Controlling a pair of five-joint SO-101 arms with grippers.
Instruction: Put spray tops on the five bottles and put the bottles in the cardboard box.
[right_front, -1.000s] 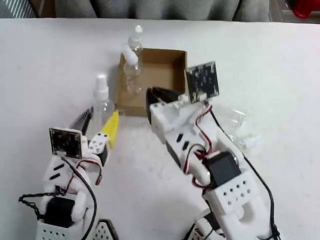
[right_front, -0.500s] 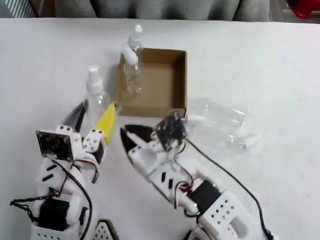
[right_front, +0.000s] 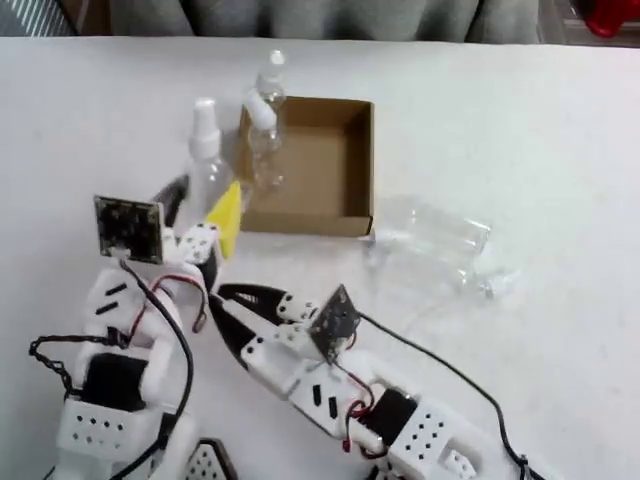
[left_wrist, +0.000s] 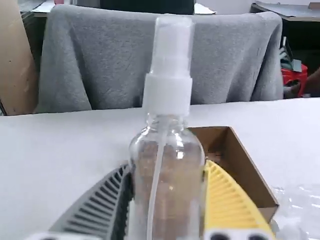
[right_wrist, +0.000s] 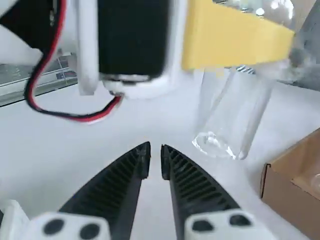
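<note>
Left gripper (right_front: 208, 192): grey and yellow fingers clamped on the clear body of a capped spray bottle (left_wrist: 167, 150), held upright. Bottle sits at 9 o'clock of the cardboard box (right_front: 320, 215), just beside its wall.

Right gripper (right_wrist: 154, 152): black jaws nearly together with a thin slit between the tips, nothing in them; at 6 o'clock of the held bottle.

Inside the box, against its 9 o'clock wall, is a second capped bottle (right_front: 265, 145). Uncapped clear bottles (right_front: 435, 235) lie at 4 o'clock of the box.
</note>
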